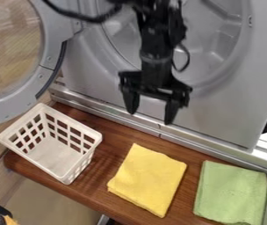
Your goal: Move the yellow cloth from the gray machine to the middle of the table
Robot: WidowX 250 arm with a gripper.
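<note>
The yellow cloth (pixel 149 179) lies folded flat on the brown wooden table (pixel 115 143), between the white basket and a green cloth, not inside the gray machine (pixel 218 112). My gripper (pixel 151 115) hangs in front of the machine's round opening, above and behind the yellow cloth. Its two fingers are spread apart and nothing is held between them.
A white plastic basket (pixel 58 145) stands on the table's left part. A folded green cloth (pixel 231 193) lies at the right. The machine's round door (pixel 49 34) is swung out at the upper left. A metal ledge (pixel 203 145) runs along the table's back edge.
</note>
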